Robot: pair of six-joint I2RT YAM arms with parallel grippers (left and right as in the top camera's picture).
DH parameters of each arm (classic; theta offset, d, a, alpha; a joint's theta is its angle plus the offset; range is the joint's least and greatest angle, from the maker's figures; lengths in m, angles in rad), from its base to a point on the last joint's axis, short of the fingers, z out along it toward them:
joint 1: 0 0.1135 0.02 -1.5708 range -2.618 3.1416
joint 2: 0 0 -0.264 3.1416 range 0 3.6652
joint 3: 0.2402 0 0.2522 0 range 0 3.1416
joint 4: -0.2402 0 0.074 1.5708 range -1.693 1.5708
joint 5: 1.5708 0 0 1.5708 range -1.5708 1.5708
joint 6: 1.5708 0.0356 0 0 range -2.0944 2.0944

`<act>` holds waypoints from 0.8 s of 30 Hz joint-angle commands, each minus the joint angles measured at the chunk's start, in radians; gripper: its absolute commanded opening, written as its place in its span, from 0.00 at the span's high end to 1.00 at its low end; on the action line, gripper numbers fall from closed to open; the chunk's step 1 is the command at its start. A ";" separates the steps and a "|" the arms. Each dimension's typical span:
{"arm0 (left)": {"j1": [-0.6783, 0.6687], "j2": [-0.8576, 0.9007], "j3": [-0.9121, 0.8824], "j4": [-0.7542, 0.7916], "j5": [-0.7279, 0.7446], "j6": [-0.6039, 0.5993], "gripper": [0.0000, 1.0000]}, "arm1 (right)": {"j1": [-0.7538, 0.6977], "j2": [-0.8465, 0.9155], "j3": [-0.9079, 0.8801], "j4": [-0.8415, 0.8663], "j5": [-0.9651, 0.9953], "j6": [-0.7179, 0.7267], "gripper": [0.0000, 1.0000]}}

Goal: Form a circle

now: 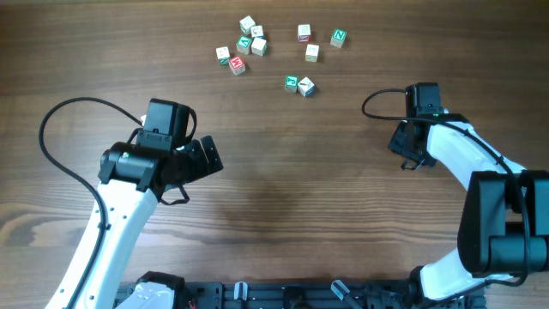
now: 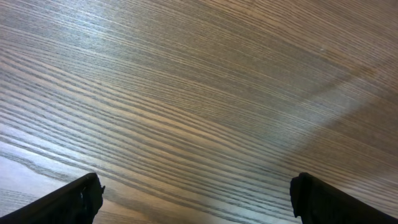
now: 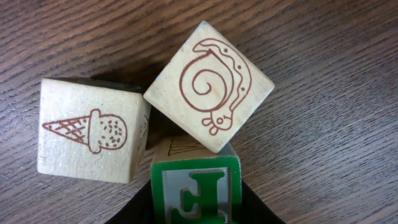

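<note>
**Right hand** [image 1: 410, 153]: on the right side of the tabletop [image 1: 300, 215], pointing down. In its wrist view, dark finger edges show on either side of the green letter cube [image 3: 196, 190] at the bottom of the frame. Whether the pads press on that cube cannot be told, so the grip state is undetermined.

**Cube cluster** [image 3: 186, 124]: directly below the right hand, three wooden cubes packed together.
- The green letter cube lies nearest the fingers, with a green border and letter and brown lettering on its upper side.
- The snail cube [image 3: 208, 87] is just above it, turned to a diamond, with its lower corner over the green cube's top edge.
- The ice-cream cube [image 3: 90, 130] sits square to the left, its upper right corner against the snail cube's left corner.

The three make a clump, not a ring. In the overhead view the hand hides the cluster.

**Left hand** [image 2: 199, 199]: fingers spread wide, with one tip at each lower corner of its wrist view and only wood grain between. It sits on the left of the tabletop, well apart from any cube.

**Loose cubes** [image 1: 259, 45]: scattered near the far edge, with red, green and pale faces, well apart from both hands.
</note>
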State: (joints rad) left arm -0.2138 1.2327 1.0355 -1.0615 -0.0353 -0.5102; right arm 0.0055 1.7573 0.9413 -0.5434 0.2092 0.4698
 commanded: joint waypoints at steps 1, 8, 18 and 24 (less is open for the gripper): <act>0.008 -0.002 -0.002 0.000 0.005 0.004 0.00 | 0.000 0.021 -0.007 -0.004 -0.028 0.001 0.72; 0.008 -0.002 -0.002 0.000 0.005 0.004 0.00 | 0.000 0.021 -0.007 -0.062 -0.080 -0.026 0.79; 0.008 -0.002 -0.002 0.000 0.005 0.005 0.00 | 0.002 0.021 -0.007 -0.036 -0.106 -0.110 0.80; 0.008 -0.002 -0.002 0.000 0.005 0.004 0.00 | 0.002 0.021 -0.007 -0.023 -0.106 -0.137 0.75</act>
State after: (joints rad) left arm -0.2138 1.2327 1.0355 -1.0611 -0.0353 -0.5106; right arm 0.0048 1.7569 0.9508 -0.5610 0.1375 0.3534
